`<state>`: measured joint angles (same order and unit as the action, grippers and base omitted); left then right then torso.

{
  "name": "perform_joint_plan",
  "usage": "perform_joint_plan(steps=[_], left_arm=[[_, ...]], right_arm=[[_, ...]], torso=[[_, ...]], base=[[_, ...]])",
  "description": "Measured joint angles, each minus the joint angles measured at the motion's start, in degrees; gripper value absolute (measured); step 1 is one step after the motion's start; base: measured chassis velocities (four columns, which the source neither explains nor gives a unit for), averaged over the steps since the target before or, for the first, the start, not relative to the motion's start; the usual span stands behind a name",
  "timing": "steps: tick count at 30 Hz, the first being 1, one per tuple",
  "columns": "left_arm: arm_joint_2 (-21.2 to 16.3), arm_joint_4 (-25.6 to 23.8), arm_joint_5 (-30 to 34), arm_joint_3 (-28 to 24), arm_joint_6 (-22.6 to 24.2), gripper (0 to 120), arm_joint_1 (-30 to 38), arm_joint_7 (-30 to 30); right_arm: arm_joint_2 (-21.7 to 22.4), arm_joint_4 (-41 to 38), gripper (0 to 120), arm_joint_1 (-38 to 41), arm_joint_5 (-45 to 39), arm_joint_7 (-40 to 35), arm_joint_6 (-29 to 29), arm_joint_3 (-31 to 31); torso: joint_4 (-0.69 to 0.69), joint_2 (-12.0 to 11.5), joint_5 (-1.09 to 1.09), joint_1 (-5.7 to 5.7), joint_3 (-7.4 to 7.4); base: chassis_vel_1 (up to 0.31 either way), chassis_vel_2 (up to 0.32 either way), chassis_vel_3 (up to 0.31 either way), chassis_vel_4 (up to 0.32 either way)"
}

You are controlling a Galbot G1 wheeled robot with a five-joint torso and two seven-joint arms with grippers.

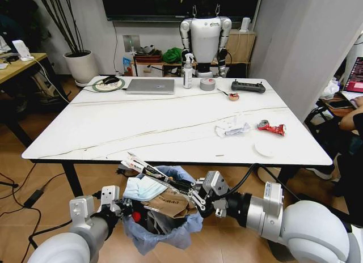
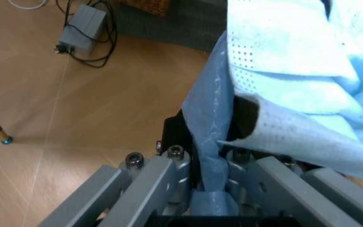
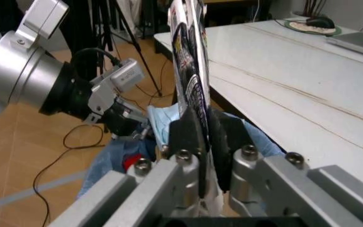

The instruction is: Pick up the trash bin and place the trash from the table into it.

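Observation:
The trash bin (image 1: 170,233), lined with a crinkly light-blue bag (image 2: 282,71), hangs just below the table's (image 1: 113,132) front edge. My left gripper (image 1: 123,208) is shut on its bagged rim (image 2: 210,151). Inside lie a pale blue mask (image 1: 142,188) and a brown cardboard piece (image 1: 170,205). My right gripper (image 1: 190,192) is shut on a flat printed wrapper (image 1: 146,168), held over the bin's mouth and standing edge-on between the fingers (image 3: 191,61). On the table's right part lie crumpled tissues (image 1: 231,127), a crushed red drink can and a flat white packet (image 1: 265,148).
Along the table's far edge stand a grey laptop (image 1: 150,85), a spray bottle (image 1: 187,71), a tape roll (image 1: 207,84), a small wrapper (image 1: 232,96) and a black controller (image 1: 248,87). A power brick and cables (image 2: 83,30) lie on the wooden floor.

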<state>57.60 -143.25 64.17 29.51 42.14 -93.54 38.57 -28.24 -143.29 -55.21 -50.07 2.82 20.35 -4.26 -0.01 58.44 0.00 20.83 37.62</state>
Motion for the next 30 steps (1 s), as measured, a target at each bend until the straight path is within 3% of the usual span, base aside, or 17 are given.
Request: perform_joint_plan(steps=[5, 8, 12, 14, 16, 19, 22, 25, 28, 30], left_arm=[[0.0, 0.0, 0.0, 0.2, 0.0, 2, 0.0, 0.0], [-0.2, 0.0, 0.3, 0.2, 0.0, 2, 0.3, 0.0], [-0.4, 0.0, 0.4, 0.2, 0.0, 2, 0.3, 0.0], [-0.6, 0.0, 0.5, 0.3, 0.0, 2, 0.2, 0.0], [-0.6, 0.0, 0.5, 0.3, 0.0, 2, 0.2, 0.0], [-0.6, 0.0, 0.4, 0.3, 0.0, 2, -0.3, 0.0], [-0.6, 0.0, 0.3, 0.3, 0.0, 2, -0.7, 0.0], [-0.5, 0.0, 0.1, 0.5, 0.0, 2, -1.3, 0.1], [-0.4, 0.0, 0.0, 0.6, 0.0, 2, -1.8, 0.2], [-0.4, 0.0, 0.0, 0.6, 0.0, 2, -1.8, 0.2]], right_arm=[[-0.1, 0.0, 22, -0.5, 0.0, 0.0, -0.3, 0.0], [-0.2, 0.0, 38, -1.1, 0.9, 0.0, -1.1, 0.0], [-0.4, 0.0, 47, -1.4, 1.1, -0.2, -1.4, 0.1], [-1.2, 0.1, 60, -0.6, -0.4, -2.5, -1.5, 0.5], [-1.5, 0.1, 60, -0.1, -1.4, -3.7, -1.4, 0.6], [-4.2, 0.1, 76, 2.9, -7.8, -12.8, -0.4, 1.6], [-5.7, 0.1, 84, 4.0, -10.7, -19.0, -0.2, 2.2], [-9.3, 1.9, 97, 6.6, -16.2, -33.2, 2.0, 4.1], [-12.5, 6.4, 100, 8.4, -21.8, -42.6, 3.0, 6.0], [-12.8, 7.0, 100, 8.4, -22.0, -43.1, 3.0, 6.2]], torso=[[0.0, 0.0, 0.0, 0.0, 0.0], [0.0, 0.0, 0.0, 0.0, 0.0], [0.0, 0.0, 0.0, 0.0, 0.0], [-0.01, 0.0, 0.0, 0.0, 0.0], [-0.01, 0.0, 0.0, 0.0, 0.0], [0.0, 0.0, 0.0, 0.0, 0.0], [0.0, 0.0, 0.0, 0.0, 0.0], [0.0, 0.0, -0.02, 0.0, -0.01], [0.01, 0.0, 0.0, 0.0, 0.0], [0.01, 0.0, 0.0, 0.0, -0.01]], base=[[0.0, 0.0, 0.0, 0.0], [0.0, 0.0, 0.0, 0.0], [0.0, 0.0, 0.0, 0.0], [0.0, 0.0, 0.0, 0.0], [0.0, 0.0, 0.0, 0.0], [0.0, 0.0, 0.0, 0.0], [0.0, 0.0, 0.0, 0.0], [0.0, 0.0, 0.0, 0.0], [0.0, 0.0, 0.0, 0.0], [0.0, 0.0, 0.0, 0.0]])
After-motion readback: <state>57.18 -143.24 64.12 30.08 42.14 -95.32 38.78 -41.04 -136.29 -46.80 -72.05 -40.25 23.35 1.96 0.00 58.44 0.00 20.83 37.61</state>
